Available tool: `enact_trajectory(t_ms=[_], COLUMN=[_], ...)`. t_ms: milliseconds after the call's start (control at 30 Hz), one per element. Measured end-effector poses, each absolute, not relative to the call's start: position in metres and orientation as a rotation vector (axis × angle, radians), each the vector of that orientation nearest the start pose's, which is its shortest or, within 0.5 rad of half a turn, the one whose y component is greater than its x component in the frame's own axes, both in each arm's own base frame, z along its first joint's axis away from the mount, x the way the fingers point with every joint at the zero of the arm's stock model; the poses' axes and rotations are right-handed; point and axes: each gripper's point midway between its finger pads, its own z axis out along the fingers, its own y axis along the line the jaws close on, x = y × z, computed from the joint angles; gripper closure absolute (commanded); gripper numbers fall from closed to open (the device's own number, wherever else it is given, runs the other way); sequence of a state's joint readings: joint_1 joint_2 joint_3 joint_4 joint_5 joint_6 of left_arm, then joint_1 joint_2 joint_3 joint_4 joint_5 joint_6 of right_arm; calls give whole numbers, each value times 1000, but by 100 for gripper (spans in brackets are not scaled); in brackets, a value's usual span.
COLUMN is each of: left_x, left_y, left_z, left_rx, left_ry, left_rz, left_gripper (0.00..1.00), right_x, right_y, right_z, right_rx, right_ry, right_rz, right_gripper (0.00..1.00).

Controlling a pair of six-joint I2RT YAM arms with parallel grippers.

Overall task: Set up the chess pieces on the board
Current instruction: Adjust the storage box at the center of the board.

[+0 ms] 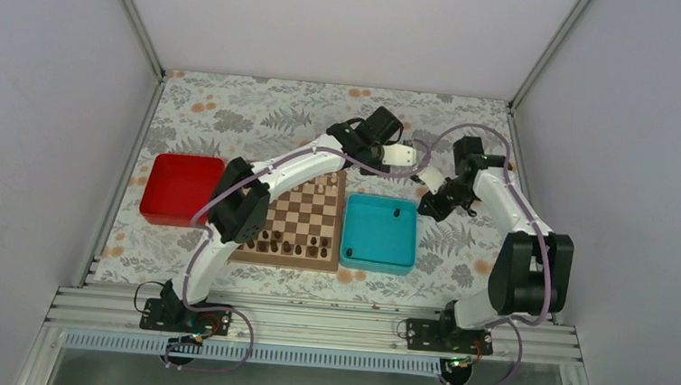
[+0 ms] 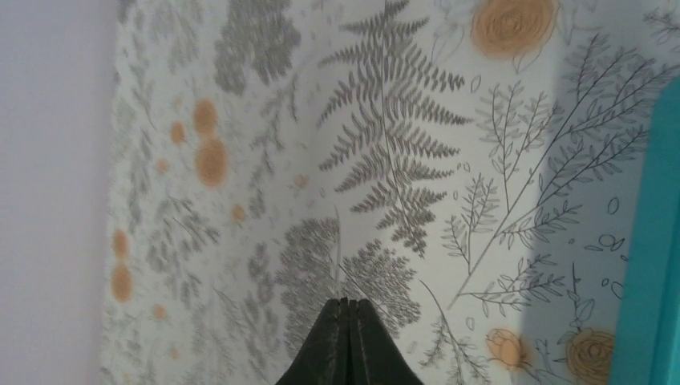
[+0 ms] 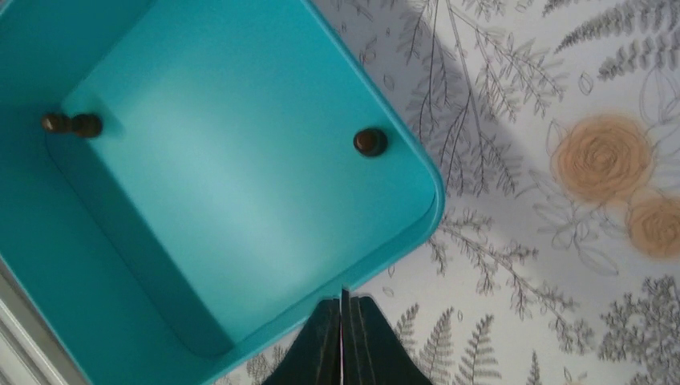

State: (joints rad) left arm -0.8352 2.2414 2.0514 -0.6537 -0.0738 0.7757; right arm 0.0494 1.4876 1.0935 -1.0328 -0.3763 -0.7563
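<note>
Table is covered by a matte cloth (image 1: 234, 113) printed with grey ferns and orange blooms. The square wooden chessboard (image 1: 304, 210), light and dark brown checks inside a tan border, lies flat between a smooth red plastic tray (image 1: 180, 189) on its left and a round-cornered teal plastic tray (image 1: 379, 236) just beside its right edge. Tiny dark brown-black chess pieces (image 1: 286, 243) stand in the board's near rows. Small pale cream pieces (image 1: 324, 184) stand along its far edge. Two more dark pieces are inside the teal tray: a round-topped piece (image 3: 370, 142) close to one wall, and a lying piece (image 3: 72, 124) on its side in a corner. Left gripper (image 2: 347, 305): black tapered fingers pressed flat together, nothing between them, over bare cloth, with the teal tray's wall at the right margin of its wrist view. Right gripper (image 3: 345, 303): fingers likewise closed to a thin seam, empty, tips at the teal tray's outer rim. In the top view both grippers are off the board, on its right side near the teal tray's far edge.
</note>
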Motion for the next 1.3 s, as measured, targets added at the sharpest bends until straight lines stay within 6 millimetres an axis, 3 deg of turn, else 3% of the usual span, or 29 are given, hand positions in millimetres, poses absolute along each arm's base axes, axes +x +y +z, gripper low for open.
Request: enact_trajectory(t_ms=[200,333,733,1033,1300], left_x=[412,414,417,442,479], left_y=[-421,-413,-408,-410,-400], left_z=[119,116,106,104,119], left_rx=[1773,1779,1786,1744,1651], left_ry=[1775,1797,1827,1843,1859], left_rz=[68,73,97,144,241], left_gripper=[98,98,98,98,98], right_x=[284,287,304,325,356], right_y=[95,100,91,89,88], right_z=[92,86,72,66,79], right_rx=[-1194,-1197,-1122,-1088,-1072], right_ry=[2656,2688,2749,2731,2663], right_rz=[473,462,362,303,204], right_gripper=[96,96,96,96,96])
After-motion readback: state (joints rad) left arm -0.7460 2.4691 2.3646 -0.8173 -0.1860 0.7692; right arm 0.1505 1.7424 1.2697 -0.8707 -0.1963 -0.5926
